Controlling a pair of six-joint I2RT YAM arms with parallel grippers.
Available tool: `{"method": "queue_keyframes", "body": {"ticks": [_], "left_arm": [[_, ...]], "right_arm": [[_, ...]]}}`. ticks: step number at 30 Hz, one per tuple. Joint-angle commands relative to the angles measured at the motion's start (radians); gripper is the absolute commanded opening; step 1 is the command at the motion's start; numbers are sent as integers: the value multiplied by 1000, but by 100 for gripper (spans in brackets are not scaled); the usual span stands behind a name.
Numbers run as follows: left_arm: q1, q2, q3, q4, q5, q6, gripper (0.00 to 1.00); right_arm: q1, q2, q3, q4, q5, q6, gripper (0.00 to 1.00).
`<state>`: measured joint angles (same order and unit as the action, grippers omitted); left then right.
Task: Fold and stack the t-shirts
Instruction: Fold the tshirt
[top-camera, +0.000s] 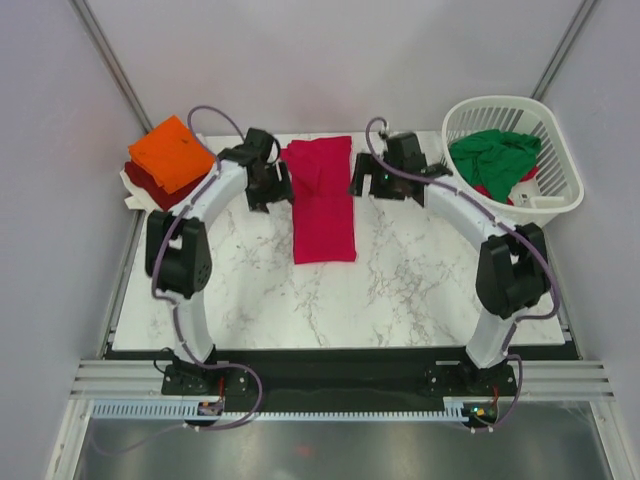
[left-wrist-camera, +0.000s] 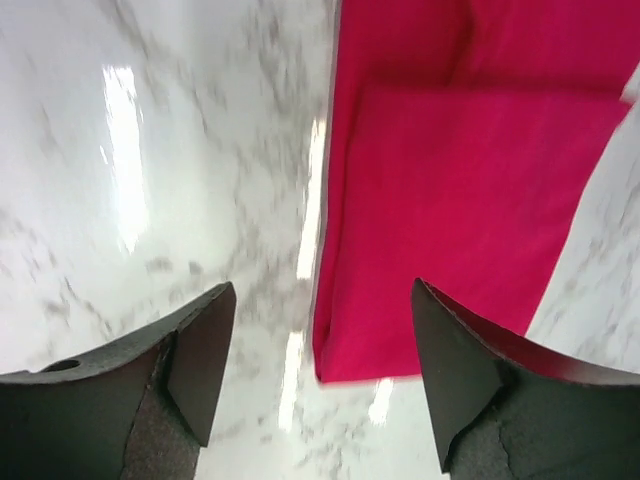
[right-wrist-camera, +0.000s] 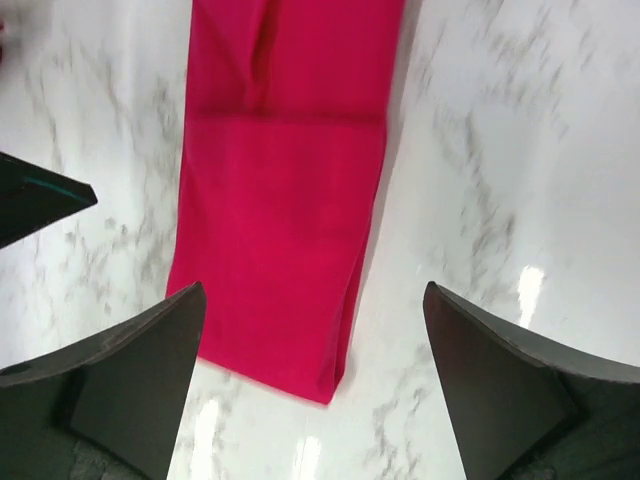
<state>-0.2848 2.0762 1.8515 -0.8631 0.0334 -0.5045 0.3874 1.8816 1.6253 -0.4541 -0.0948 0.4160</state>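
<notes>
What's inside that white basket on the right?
A crumpled green t-shirt fills most of the basket, with a bit of red cloth peeking out beneath it. Whatever else lies under the green one is covered.

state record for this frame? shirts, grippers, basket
red shirt: folded into a long strip, flat on table centre
left gripper: open, empty, above strip's left edge
right gripper: open, empty, above strip
orange shirt: atop dark red one, far-left corner
basket: far right, green shirt inside
</notes>
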Motion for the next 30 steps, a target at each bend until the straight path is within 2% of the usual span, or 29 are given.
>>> {"method": "queue_keyframes", "body": {"ticks": [1, 2, 3, 4, 5, 9, 13, 14, 16, 17, 21, 24, 28, 30], "left_arm": [[-33, -218, -302, 155, 89, -12, 77], [-33, -253, -367, 211, 185, -20, 75], [-34, -281, -427, 260, 186, -26, 73], [-36, -328, -530, 301, 274, -35, 73], [-40, -347, -570, 378, 307, -40, 73], [-68, -390, -717, 475, 322, -60, 77], [-76, -387, -796, 553, 347, -78, 78], [-76, -378, -804, 564, 344, -78, 78], [-77, -369, -819, 576, 333, -77, 77], [-77, -360, -822, 581, 332, -77, 77], [-80, -337, -839, 601, 321, -85, 74], [-85, -321, -844, 615, 307, -86, 67], [-91, -315, -845, 621, 303, -92, 43], [-102, -311, -847, 624, 307, -92, 35]], "right_arm": [[8, -120, -289, 191, -227, 75, 98], [8, -128, -344, 237, -288, 92, 97], [10, -130, -422, 270, -371, 101, 97], [10, -128, -451, 314, -403, 118, 97], [10, -124, -476, 333, -422, 122, 96], [8, -102, -583, 393, -460, 144, 88], [8, -56, -640, 472, -500, 170, 80], [10, -50, -651, 477, -500, 175, 73], [10, -35, -662, 494, -502, 178, 69], [10, -30, -670, 500, -500, 181, 62], [10, -9, -677, 515, -499, 187, 52], [10, 8, -679, 526, -500, 187, 46], [10, 24, -679, 535, -500, 188, 35], [8, 27, -679, 537, -500, 187, 23]]}}
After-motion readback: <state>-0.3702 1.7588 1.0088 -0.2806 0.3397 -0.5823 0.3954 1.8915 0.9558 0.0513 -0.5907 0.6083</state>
